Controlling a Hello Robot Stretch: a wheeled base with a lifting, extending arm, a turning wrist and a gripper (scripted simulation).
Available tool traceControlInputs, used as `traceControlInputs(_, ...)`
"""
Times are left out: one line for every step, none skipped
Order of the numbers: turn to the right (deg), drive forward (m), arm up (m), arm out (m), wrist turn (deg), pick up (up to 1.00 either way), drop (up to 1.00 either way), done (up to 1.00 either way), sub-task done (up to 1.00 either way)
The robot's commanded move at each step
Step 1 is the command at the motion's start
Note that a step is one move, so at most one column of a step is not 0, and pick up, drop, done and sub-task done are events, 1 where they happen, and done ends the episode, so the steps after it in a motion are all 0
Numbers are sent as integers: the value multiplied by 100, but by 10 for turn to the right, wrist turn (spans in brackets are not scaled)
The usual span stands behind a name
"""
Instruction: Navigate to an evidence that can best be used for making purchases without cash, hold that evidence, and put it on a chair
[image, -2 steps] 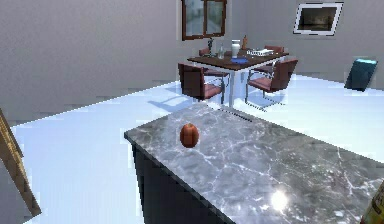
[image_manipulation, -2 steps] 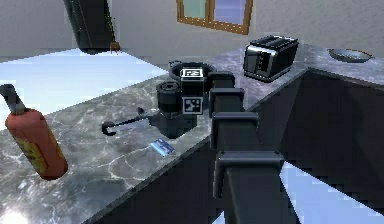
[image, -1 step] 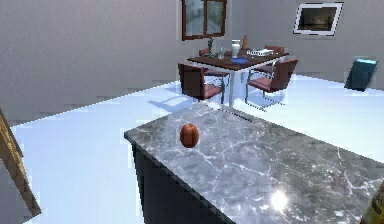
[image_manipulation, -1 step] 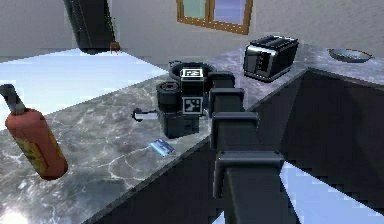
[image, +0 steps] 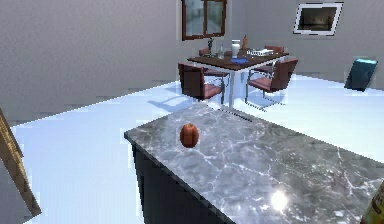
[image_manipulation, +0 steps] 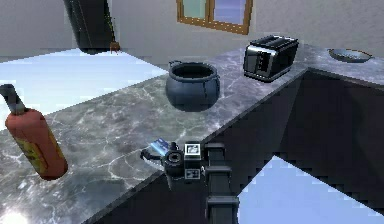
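gripper (image_manipulation: 157, 155) low at edge of marble counter (image_manipulation: 110, 115), between red bottle (image_manipulation: 35, 140) and dark pot (image_manipulation: 192, 85); holding the blue card. chairs (image: 200, 82) around far dining table (image: 216, 60).

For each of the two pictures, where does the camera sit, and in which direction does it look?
Forward view: on the robot, looking ahead and somewhat down, over a marble counter with a reddish round thing toward a dining table and chairs.
Arm side view: on the robot's body, looking out sideways; its arm and gripper reach over marble with a pot and toaster.
Shared: likely the same marble counter.
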Motion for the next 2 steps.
traceControlInputs(0,0,0,0,0,100,0,0,0)
traceControlInputs(0,0,10,0,0,0,0,0,0)
